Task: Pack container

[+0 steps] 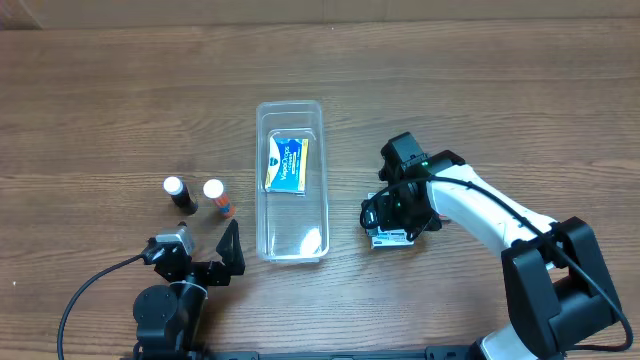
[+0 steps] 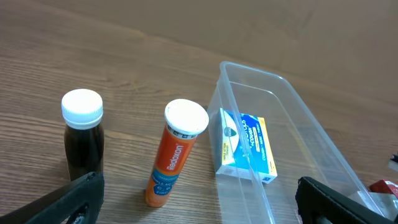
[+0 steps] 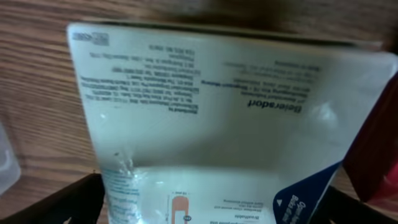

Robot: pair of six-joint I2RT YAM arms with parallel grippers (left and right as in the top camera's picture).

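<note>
1. While the left gripper (image 1: 201, 252) is raised near the table's front edge, its fingers are spread wide and hold nothing.
2. The container (image 1: 292, 225) lies at the middle of the wooden table (image 1: 480, 90), between the two arms, with its long side running away from the robot.
3. A blue and yellow box (image 1: 287, 165) lies flat inside the container, in its far half.
4. Left of the container stand a dark bottle (image 1: 178, 192) and an orange tube (image 1: 217, 196), both white-capped, side by side and apart from its wall.
5. The right gripper (image 1: 392, 222) is down over a white packet (image 3: 211, 124) that lies on the table near the container's right side.
6. Its fingers stand far apart on either side of the packet; whether they press it cannot be told.
</note>
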